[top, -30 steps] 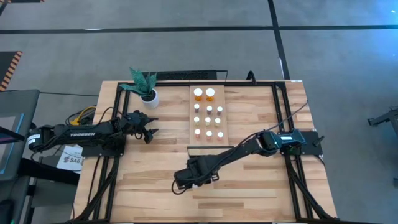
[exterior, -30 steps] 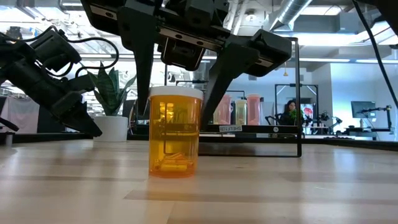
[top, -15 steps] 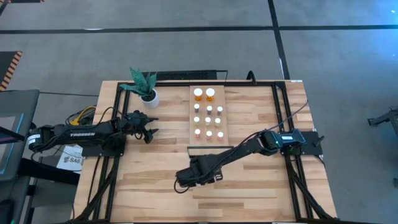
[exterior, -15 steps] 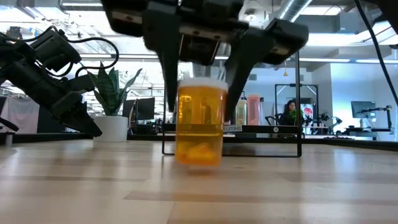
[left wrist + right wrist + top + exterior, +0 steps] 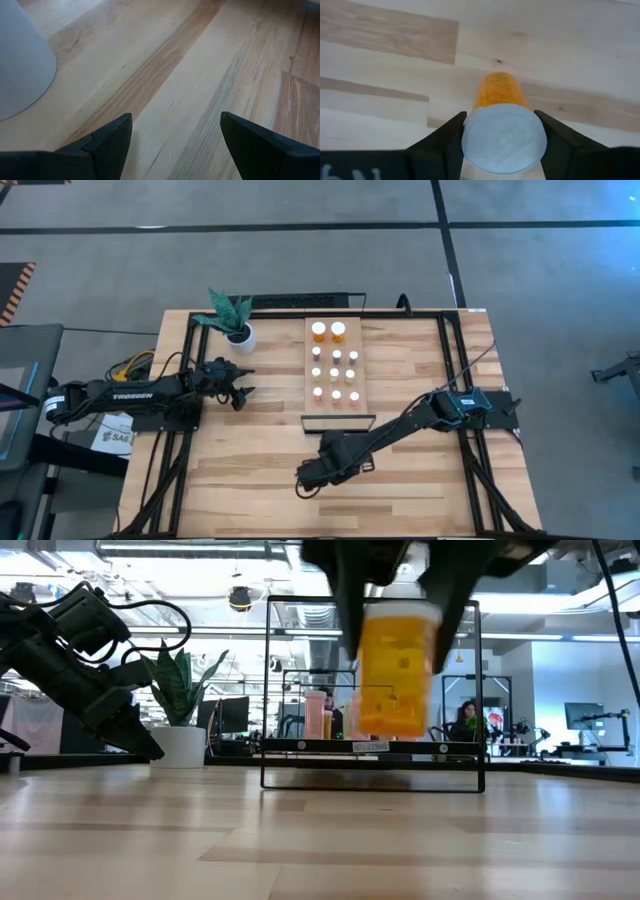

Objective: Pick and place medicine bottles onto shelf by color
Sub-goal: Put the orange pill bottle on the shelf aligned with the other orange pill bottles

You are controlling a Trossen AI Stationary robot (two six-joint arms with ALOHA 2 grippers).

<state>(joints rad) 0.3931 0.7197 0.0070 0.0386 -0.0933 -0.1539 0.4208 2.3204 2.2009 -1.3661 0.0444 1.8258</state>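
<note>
The right end effector, its arm stretched low, clamps a translucent orange bottle (round white cap) clear above the wood-plank worktop; the left end effector waits wide.

Two dark jointed arms; left arm w/ white lettering, black cables.

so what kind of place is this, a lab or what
Probably a robotics lab in an open-plan workspace: exposed ceiling ducts, a person seated among desks and monitors behind the table, and another robot arm farther back.
</note>
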